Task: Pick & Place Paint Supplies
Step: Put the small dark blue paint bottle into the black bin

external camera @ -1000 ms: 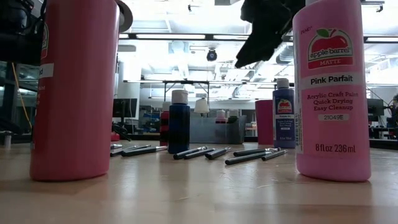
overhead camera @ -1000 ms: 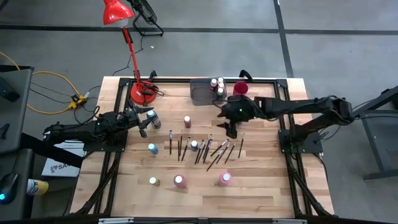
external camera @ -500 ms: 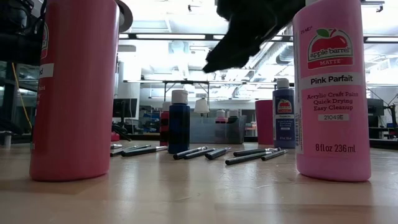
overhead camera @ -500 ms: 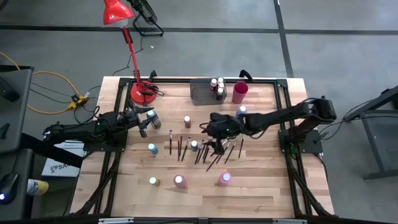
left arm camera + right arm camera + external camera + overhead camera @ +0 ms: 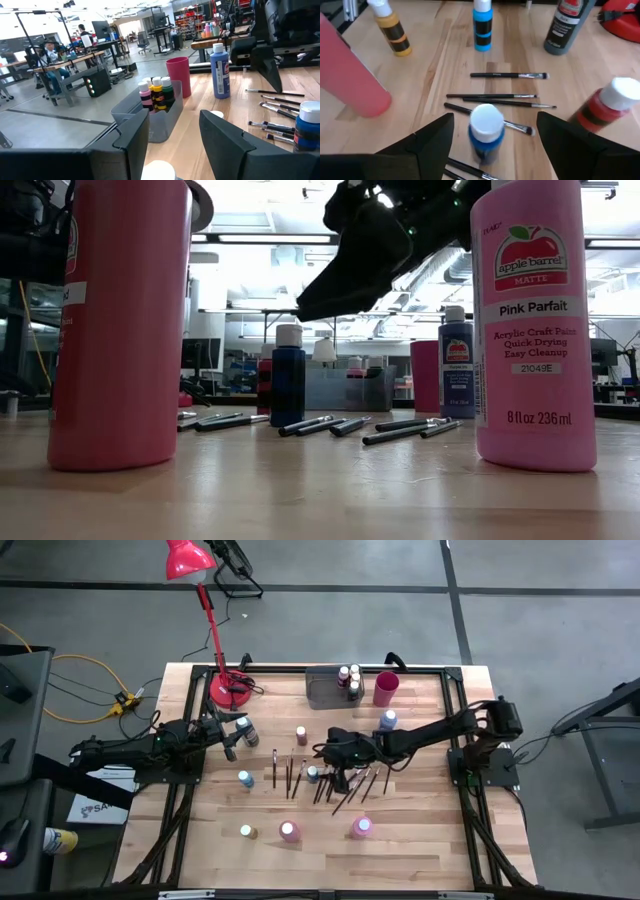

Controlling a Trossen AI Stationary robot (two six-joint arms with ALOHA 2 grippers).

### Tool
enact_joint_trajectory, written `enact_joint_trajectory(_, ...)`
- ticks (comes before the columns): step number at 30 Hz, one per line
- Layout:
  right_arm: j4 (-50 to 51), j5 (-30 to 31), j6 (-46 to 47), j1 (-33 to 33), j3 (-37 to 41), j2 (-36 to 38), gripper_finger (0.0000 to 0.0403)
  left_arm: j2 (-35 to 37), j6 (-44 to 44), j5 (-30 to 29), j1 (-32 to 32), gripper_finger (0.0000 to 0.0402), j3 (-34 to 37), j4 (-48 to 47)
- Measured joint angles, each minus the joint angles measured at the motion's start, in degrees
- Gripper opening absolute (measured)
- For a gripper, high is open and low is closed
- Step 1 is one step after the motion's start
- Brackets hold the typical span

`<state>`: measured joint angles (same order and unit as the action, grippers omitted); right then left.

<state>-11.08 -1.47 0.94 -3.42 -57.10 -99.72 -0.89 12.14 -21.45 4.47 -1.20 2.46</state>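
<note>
Right claw (image 5: 333, 752): spread wide, empty — poised over the white-capped blue bottle (image 5: 486, 131) among the paintbrushes (image 5: 508, 75) mid-counter (image 5: 420, 840).
Left claw (image 5: 172, 132): parted, nothing held, parked at the left edge.
Risk: the bottle could be tipped — an off-centre descent would cause it.

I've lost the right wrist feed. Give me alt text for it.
The right tool hangs open above a small blue paint bottle with a white cap, which stands between its two dark fingers. Thin dark-handled paintbrushes lie on the wooden table beyond.
</note>
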Motion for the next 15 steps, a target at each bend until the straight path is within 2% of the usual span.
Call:
enact_joint_trajectory(8, -2.9, 0.1, 1.0, 0.0, -1.6, -5.0, 0.0278, 0.0, 0.0, 0.0, 0.0, 0.0171, 0.0, 0.0)
enact_joint_trajectory(15, -2.8, 0.0, 1.0, 0.0, -2.0, -5.9, 0.0275, -0.1, 0.0, 0.1, 0.0, 0.0171, 0.0, 0.0)
